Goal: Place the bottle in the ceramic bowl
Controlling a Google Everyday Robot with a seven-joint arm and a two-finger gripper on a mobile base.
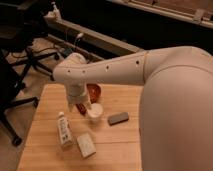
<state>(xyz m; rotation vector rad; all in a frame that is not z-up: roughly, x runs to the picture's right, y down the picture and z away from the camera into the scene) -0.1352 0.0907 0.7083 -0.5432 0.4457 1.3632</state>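
The white bottle [63, 129] lies flat on the wooden table [50, 100], left of centre, with its cap pointing away. The glossy reddish-orange ceramic bowl [94, 91] sits farther back, partly hidden behind my arm. My gripper [78, 106] hangs from the white arm just in front of the bowl. It is up and to the right of the bottle and close beside a white cup. It is open, holds nothing, and does not touch the bottle.
A small white cup [94, 112] stands just right of the gripper. A dark flat block [118, 118] lies right of the cup, and a pale rectangular block [86, 145] lies near the bottle's base. Office chairs [20, 60] stand off the table's left edge.
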